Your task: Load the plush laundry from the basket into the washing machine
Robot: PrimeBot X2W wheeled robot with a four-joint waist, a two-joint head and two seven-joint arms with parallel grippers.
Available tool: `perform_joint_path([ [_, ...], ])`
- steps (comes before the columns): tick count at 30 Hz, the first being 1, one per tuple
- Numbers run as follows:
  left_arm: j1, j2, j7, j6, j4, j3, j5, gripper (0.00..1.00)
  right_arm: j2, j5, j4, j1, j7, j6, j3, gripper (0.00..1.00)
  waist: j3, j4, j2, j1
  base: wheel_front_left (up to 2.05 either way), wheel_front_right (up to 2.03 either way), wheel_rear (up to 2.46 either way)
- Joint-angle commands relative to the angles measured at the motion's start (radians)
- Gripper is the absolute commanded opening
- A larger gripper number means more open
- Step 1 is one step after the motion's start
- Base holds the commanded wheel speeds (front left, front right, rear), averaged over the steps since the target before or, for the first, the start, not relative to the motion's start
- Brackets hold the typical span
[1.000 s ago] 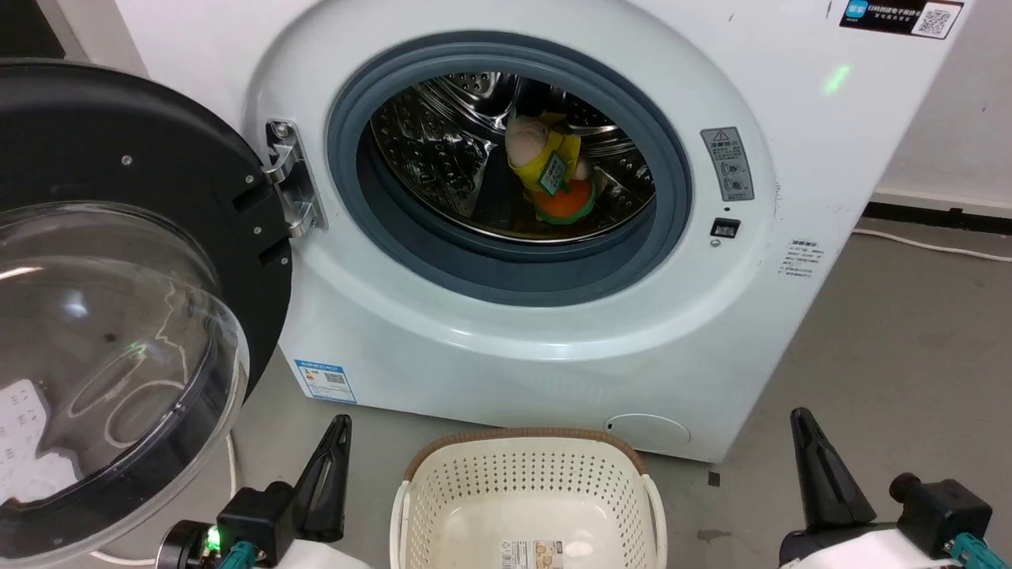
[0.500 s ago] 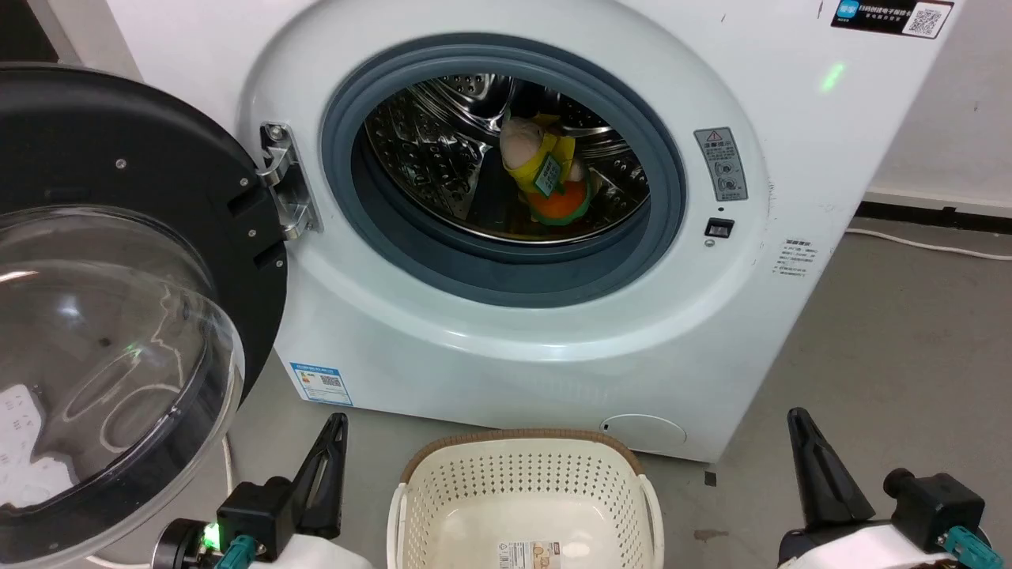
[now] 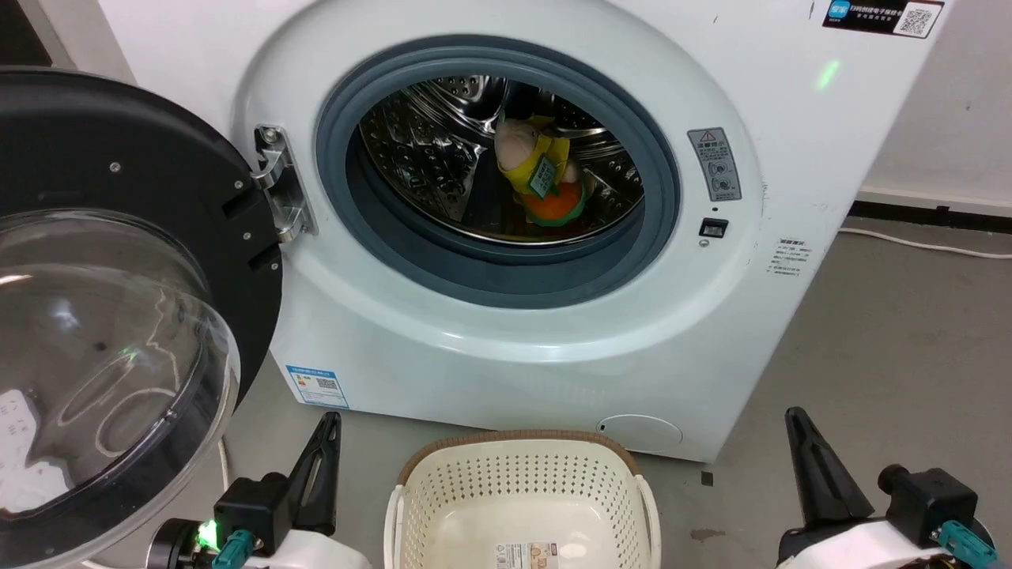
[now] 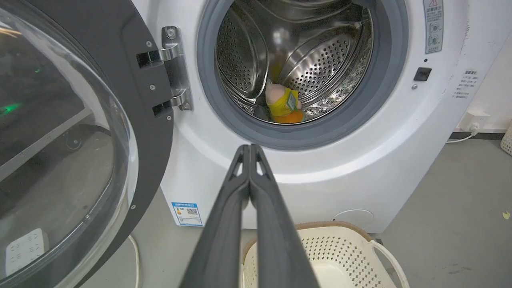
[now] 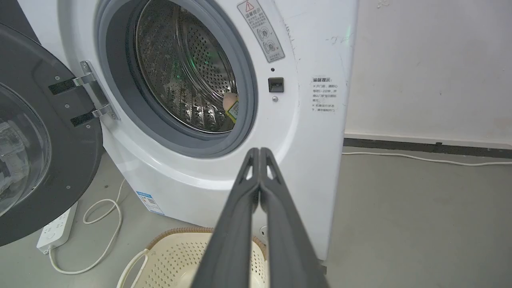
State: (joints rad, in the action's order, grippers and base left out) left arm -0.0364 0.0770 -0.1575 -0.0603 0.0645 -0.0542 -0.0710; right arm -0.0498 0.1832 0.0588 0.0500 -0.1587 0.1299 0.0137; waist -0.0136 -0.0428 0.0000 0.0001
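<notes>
The plush laundry (image 3: 540, 175) lies inside the steel drum of the washing machine (image 3: 506, 348), pink head up, orange bottom down; the left wrist view has the plush laundry (image 4: 283, 106) low in the drum, and the right wrist view catches a bit of the plush laundry (image 5: 231, 105) past the seal. The cream basket (image 3: 522, 490) stands on the floor in front of the washer, with nothing but its label inside. My left gripper (image 3: 328, 427) sits shut at the lower left, left of the basket. My right gripper (image 3: 794, 420) sits shut at the lower right. Both hold nothing.
The washer's black-rimmed domed door (image 3: 118, 316) hangs wide open at the left, close to my left arm. A white power strip (image 5: 56, 228) and its cord (image 5: 102, 224) lie on the grey floor under the door. A white cable (image 3: 925, 243) runs along the wall at the right.
The whole head view has shifted slightly, so the camera has moved. The plush, the basket and both grippers keep their places relative to each other.
</notes>
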Motion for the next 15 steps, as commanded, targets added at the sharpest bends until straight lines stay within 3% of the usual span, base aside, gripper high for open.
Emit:
perform_joint_path([
  [1,0.014,-0.003,0.006,0.006,-0.008,0.003,0.008,0.0,0.0,-0.011,-0.007,-0.017,0.006,0.0,-0.002,0.0,0.0,0.001,0.0,0.0,0.0,0.0,0.0],
  [15,0.018,-0.008,0.039,0.018,-0.021,0.014,0.022,0.0,0.0,-0.048,-0.018,-0.024,0.039,0.0,-0.004,0.0,0.003,0.01,0.0,0.0,0.0,0.0,0.0],
])
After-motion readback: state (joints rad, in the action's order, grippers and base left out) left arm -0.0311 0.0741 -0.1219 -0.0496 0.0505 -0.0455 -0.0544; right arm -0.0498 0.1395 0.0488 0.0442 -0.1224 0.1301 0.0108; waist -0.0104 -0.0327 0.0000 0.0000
